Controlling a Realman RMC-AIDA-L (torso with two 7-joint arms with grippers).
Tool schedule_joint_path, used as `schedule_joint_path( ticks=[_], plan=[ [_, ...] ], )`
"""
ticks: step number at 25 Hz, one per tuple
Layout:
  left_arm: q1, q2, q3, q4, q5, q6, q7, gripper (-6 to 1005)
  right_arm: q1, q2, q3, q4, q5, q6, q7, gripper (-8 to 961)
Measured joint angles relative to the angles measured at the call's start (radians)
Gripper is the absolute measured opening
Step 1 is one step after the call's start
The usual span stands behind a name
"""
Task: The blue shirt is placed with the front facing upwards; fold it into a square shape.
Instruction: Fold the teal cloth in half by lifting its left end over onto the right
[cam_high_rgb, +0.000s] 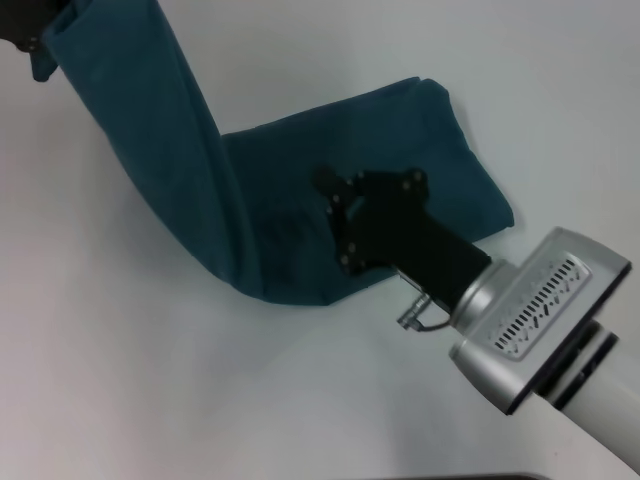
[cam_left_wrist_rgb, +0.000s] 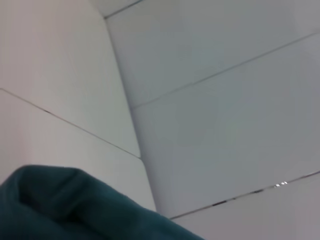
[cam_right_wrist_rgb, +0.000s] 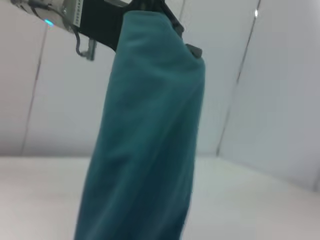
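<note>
The soft dark teal-blue cotton shirt (cam_high_rgb: 300, 200) is already folded into a long strip; one end lies flat on the plain white counter (cam_high_rgb: 150, 400), and the other end is lifted high toward the far left. The left hand (cam_high_rgb: 30, 30) at the top corner is clamped on that raised end, and the black right hand (cam_high_rgb: 335, 195) is shut above the flat part. I think the raised end must be laid over to make a square, and nothing else is in the way.
</note>
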Motion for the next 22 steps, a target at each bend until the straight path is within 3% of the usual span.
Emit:
schedule_joint_path(
  ticks=[3,6,10,13,16,19,22],
  plan=[
    [0.000,0.007,0.000,0.014,0.005,-0.013,0.002,26,-0.080,-0.020,0.050,0.102,-0.031,0.110,-0.008,3],
    [0.000,0.011,0.000,0.018,0.017,-0.027,0.004,26,-0.138,-0.053,0.105,0.247,-0.030,0.311,0.017,4],
    [-0.001,0.014,-0.001,0.024,0.029,-0.034,0.005,26,-0.158,-0.124,0.158,0.431,-0.029,0.592,0.151,5],
    [0.004,0.015,-0.001,0.024,0.029,-0.031,0.005,26,-0.157,-0.186,0.166,0.514,-0.027,0.667,0.260,5],
    [0.008,0.015,-0.001,0.025,0.029,-0.031,0.006,26,-0.184,-0.223,0.197,0.571,-0.027,0.681,0.358,6],
    [0.010,0.014,-0.001,0.026,0.029,-0.033,0.007,26,-0.209,-0.217,0.309,0.637,-0.017,0.791,0.448,6],
    [0.013,0.012,-0.001,0.023,0.029,-0.031,0.008,27,-0.183,-0.166,0.544,0.715,0.084,1.092,0.488,7]
  ],
)
